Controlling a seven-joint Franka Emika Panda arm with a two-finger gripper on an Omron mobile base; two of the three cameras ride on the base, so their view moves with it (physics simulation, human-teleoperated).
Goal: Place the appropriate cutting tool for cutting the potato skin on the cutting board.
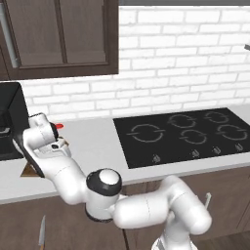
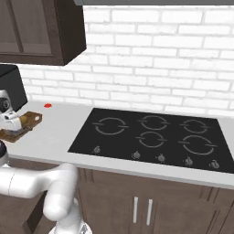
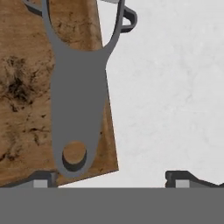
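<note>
Tool [image 3: 111, 178]: tips spread wide apart, clamped on nothing.
Peeler: dark grey peeler with looped head and holed handle [image 3: 78, 109] lies flat just ahead of the tool's left tip.
Board: brown wooden cutting board [image 3: 22, 87] under the peeler, on the pale speckled surface [image 3: 175, 87].

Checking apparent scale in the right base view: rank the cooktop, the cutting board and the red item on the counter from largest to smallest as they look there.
1. Cooktop, by far the largest.
2. Cutting board, partly hidden by the arm, yet clearly smaller.
3. Red item, a tiny spot, too small to identify.
</note>
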